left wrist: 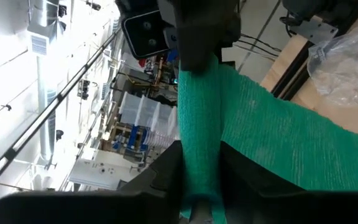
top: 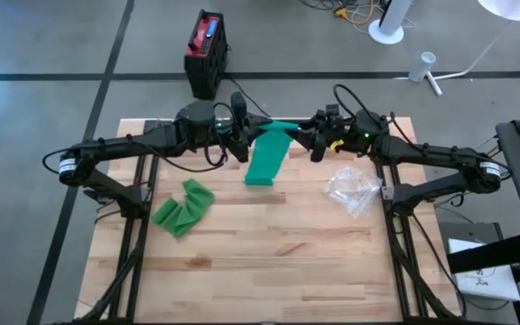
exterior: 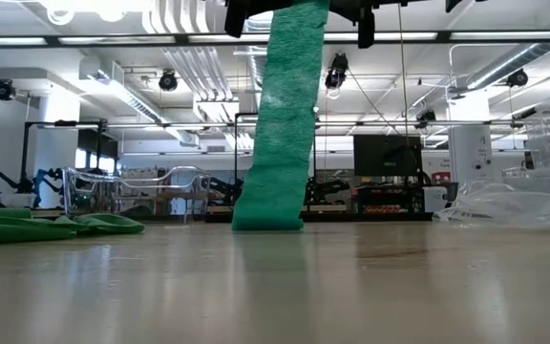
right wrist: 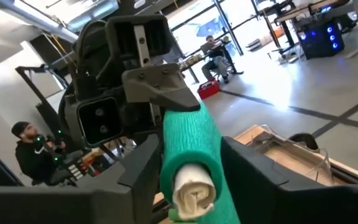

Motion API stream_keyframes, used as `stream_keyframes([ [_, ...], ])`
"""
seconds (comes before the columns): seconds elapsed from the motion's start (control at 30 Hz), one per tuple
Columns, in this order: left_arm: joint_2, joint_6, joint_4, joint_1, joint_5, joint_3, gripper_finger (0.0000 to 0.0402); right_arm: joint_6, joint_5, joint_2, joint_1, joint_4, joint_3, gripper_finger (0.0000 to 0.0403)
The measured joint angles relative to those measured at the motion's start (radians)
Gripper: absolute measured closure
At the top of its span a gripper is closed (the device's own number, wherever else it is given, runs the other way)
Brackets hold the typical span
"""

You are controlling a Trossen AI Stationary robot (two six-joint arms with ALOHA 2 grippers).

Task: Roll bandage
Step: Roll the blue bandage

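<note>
— How much room is there?
— The wooden bench (top: pixel 269 253) lies bare in front. The left gripper (top: pixel 239 126) and right gripper (top: pixel 315 143) meet above its far edge, the left clamping the crinkly green bandage (top: pixel 267 153), the right closing on its roll; its tail reaches the planks.
— Else?
— A folded green bandage (top: pixel 183 208) left, crumpled clear plastic (top: pixel 352 190) right.

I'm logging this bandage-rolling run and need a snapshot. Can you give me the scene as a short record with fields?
bandage: green strip held up between both grippers, its loose end hanging down to the table
left gripper: shut on the bandage's edge
right gripper: around the rolled end, fingers either side
spare bandage: crumpled green strip lying on the table's left part
plastic wrapper: clear, crumpled, on the table's right part
</note>
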Motion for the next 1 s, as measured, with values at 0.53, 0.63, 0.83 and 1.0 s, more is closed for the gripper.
stream_keyframes([
  [0.53,-0.044,-0.416,-0.174,0.019,0.008,0.072,0.0202,-0.501,0.013,-0.003,0.0,0.081,-0.002,0.0379],
  [0.63,-0.052,-0.562,-0.251,0.06,0.122,0.146,0.0163,-0.605,0.017,-0.002,0.0,0.092,-0.001,0.0381],
  [0.83,0.0,-0.765,-0.313,0.179,0.499,0.247,0.01,-0.754,-0.012,0.012,0.0,0.122,0.0,0.0386],
  [1.0,0.053,-0.772,-0.313,0.208,0.592,0.263,0.0085,-0.802,-0.022,0.023,0.0,0.141,0.0,0.0384],
])
